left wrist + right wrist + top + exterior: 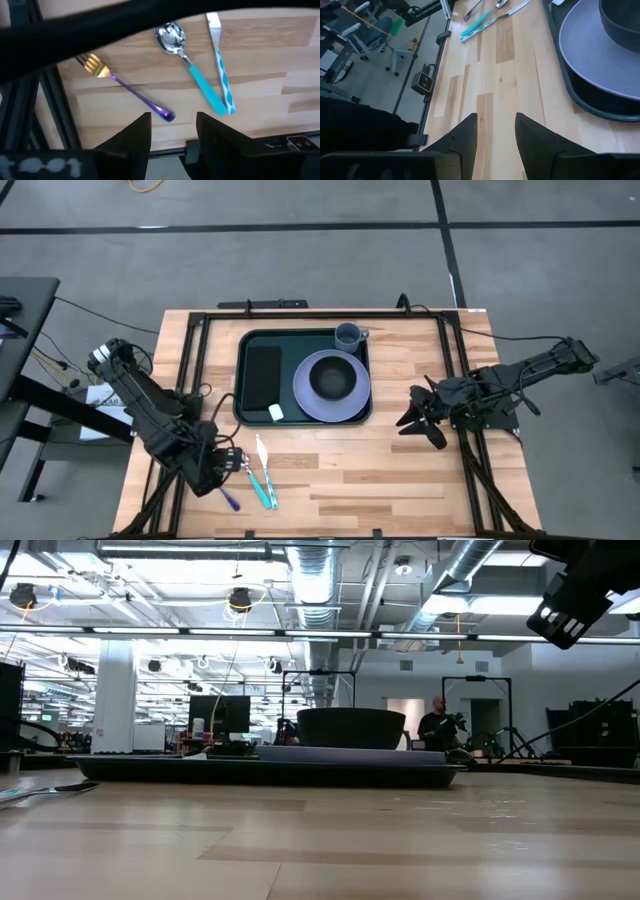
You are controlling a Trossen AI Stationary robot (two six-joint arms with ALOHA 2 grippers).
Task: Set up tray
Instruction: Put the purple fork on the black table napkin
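High view: tray [250,415] (dark green) lies between left gripper [222,463] and right gripper [420,418], both unclenched, empty.

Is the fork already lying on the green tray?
No. The fork lies on the bare wooden table beside the spoon, outside the tray.

We see the tray [252,416] far on the surface [400,480], holding napkin [263,376], plate [303,392] with bowl [331,379], and cup [348,335]; fork [229,500], spoon [259,485] and knife [266,459] lie near-left.
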